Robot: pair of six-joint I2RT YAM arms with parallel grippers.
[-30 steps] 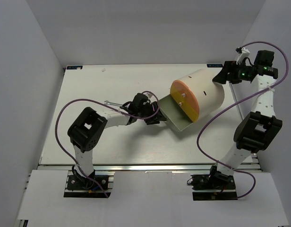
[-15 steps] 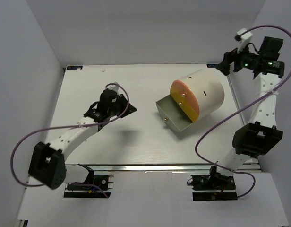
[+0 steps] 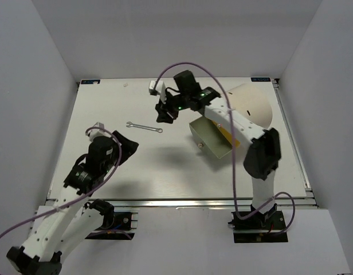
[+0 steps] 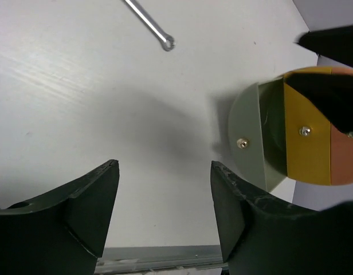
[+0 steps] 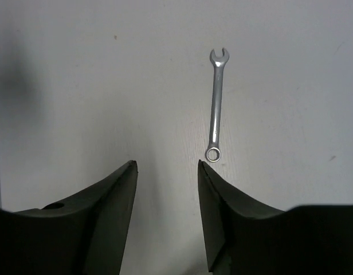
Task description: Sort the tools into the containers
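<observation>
A small silver wrench lies flat on the white table, left of the cream-white drum container. The drum's grey-green drawer is pulled out below its orange and yellow face. My right gripper hovers just right of the wrench, open and empty. In the right wrist view the wrench lies just beyond the right fingertip of that gripper. My left gripper is open and empty, high over the table nearer the front. In its view the wrench's ring end shows far ahead.
The right arm stretches across the drum's face and hides most of it from above. The table's metal front rail runs along the near edge. Grey walls enclose the table on three sides.
The left arm pulled back from the drawer toward the front left, uncovering the wrench. The right arm swung from the far right corner across the drum to just right of the wrench.
</observation>
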